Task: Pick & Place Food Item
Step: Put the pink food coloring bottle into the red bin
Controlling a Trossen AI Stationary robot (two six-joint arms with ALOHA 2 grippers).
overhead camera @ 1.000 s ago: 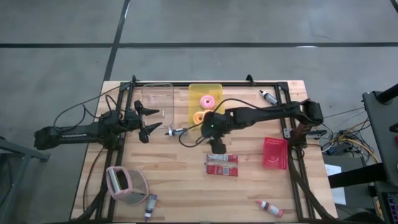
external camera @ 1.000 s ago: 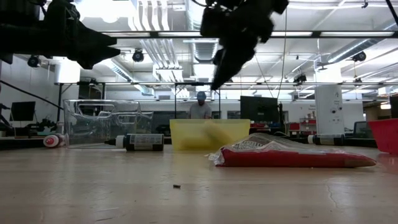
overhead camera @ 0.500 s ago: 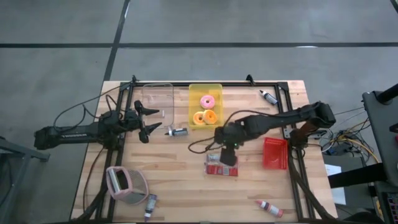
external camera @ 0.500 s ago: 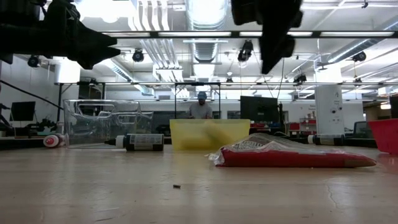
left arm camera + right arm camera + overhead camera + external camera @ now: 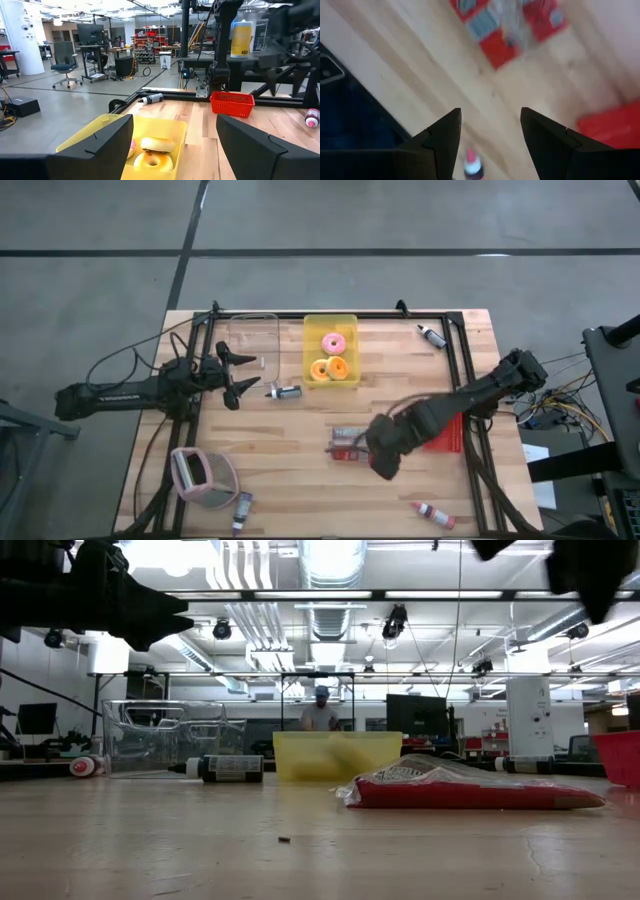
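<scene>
Right end effector (image 5: 386,467): fingers spread, empty, above the wooden tabletop (image 5: 290,450) beside the snack pack.
Flat red foil snack pack (image 5: 348,445): lying mid-tabletop.
Left end effector (image 5: 238,373): released, empty, near the clear plastic box (image 5: 252,340).
Yellow plastic bin (image 5: 331,351): holds doughnuts.

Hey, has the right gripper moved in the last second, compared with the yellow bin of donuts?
Yes. In the high view the right gripper has swung away from the yellow plastic bin, toward the table's near edge, past the red snack packet; its jaws are open and empty.

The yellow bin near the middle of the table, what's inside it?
The yellow bin holds three doughnuts: one with pink icing and two orange ones. The doughnuts cover part of the bin's floor, so anything beneath them cannot be seen.
</scene>
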